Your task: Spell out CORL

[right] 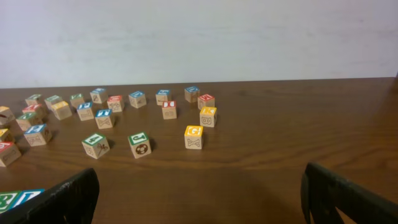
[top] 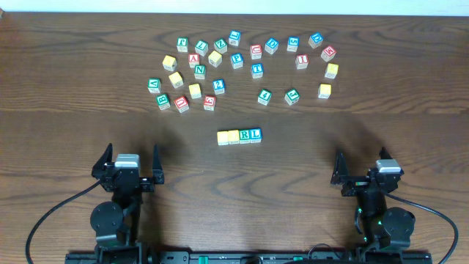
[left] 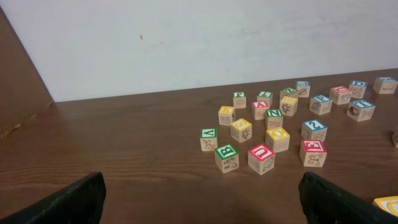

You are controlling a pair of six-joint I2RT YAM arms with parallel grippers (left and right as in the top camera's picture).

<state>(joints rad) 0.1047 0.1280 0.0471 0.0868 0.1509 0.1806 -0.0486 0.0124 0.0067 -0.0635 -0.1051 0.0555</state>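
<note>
A row of letter blocks [top: 239, 136] lies at the table's middle: two yellow-topped blocks, then a green R [top: 245, 136] and a blue L [top: 256, 135], touching side by side. Its right end shows at the lower left of the right wrist view [right: 15, 199]; a yellow block edge shows at the lower right of the left wrist view [left: 388, 204]. My left gripper [top: 126, 166] is open and empty near the front left, fingers wide apart [left: 199, 199]. My right gripper [top: 364, 173] is open and empty near the front right [right: 199, 199].
Several loose letter blocks [top: 220, 70] lie scattered across the far half of the table, in one wide group. A white wall stands beyond the table's far edge.
</note>
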